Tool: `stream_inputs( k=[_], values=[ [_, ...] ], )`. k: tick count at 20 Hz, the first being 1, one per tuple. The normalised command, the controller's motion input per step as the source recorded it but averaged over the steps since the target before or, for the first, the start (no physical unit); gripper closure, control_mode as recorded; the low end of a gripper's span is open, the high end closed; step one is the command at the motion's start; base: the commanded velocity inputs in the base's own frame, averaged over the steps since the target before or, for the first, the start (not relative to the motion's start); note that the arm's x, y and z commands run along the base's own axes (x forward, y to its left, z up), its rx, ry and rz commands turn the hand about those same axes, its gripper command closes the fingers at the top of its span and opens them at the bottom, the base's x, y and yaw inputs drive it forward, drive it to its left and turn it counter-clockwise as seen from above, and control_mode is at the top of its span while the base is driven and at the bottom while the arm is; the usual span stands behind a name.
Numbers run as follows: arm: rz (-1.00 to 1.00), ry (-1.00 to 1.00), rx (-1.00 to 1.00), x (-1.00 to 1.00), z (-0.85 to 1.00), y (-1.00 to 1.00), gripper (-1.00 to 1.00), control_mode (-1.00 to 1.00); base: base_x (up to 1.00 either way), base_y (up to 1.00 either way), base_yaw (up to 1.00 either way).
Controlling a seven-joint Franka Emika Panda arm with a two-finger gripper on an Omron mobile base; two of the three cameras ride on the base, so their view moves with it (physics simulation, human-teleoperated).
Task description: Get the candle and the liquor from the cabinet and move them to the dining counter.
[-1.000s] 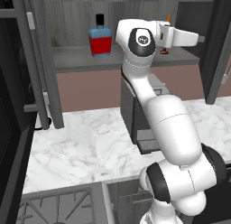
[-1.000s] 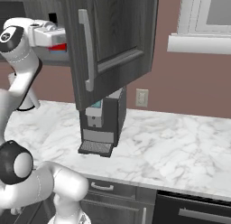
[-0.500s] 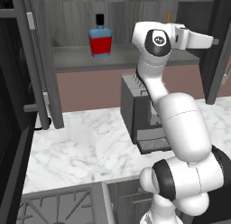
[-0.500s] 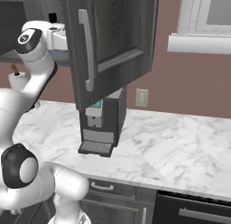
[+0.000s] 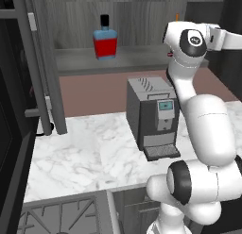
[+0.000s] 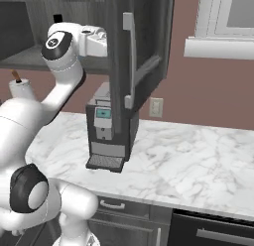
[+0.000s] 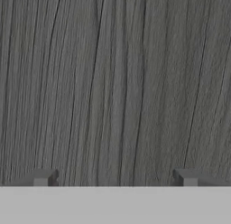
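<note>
The liquor (image 5: pixel 105 39), a red and blue bottle with a black cap, stands upright on the shelf of the open cabinet (image 5: pixel 118 58). Of the candle (image 5: pixel 177 16) just the thin orange tip shows above my arm's upper joint; its holder is mostly hidden behind the arm. My hand reaches to the right of both, toward the cabinet's right door (image 6: pixel 144 41). In the hand view my gripper (image 7: pixel 115 180) is open, its fingertips (image 7: pixel 43 178) wide apart with nothing between them, close in front of a dark grey wood-grain surface. The dining counter is out of view.
A grey coffee machine (image 5: pixel 153 115) stands on the marble worktop (image 5: pixel 85 153) below the cabinet. The left cabinet door (image 5: pixel 42 63) hangs open. A long silver handle (image 6: pixel 129 61) runs down the right door. Stove grates (image 5: pixel 56 214) lie at the lower left.
My arm has swung to the right, carrying the hand from in front of the shelf toward the right door. The gripper stayed open; the liquor has not moved.
</note>
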Motion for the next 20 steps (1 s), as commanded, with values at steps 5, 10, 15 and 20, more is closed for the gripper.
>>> stream_inputs(
  k=[5, 10, 15, 20],
  values=[
    [0.00, 0.00, 0.00, -0.09, 0.00, -0.78, -1.00, -1.00, 0.00, 0.00, 0.00],
    [0.00, 0.00, 0.00, 0.00, 0.00, -0.66, -1.00, -1.00, 0.00, 0.00, 0.00],
    [0.00, 0.00, 0.00, 0.00, 0.00, -0.61, -1.00, -1.00, 0.00, 0.00, 0.00],
    [0.06, 0.01, 0.00, 0.00, 0.00, -0.14, -1.00, -1.00, 0.00, 0.00, 0.00]
  ],
)
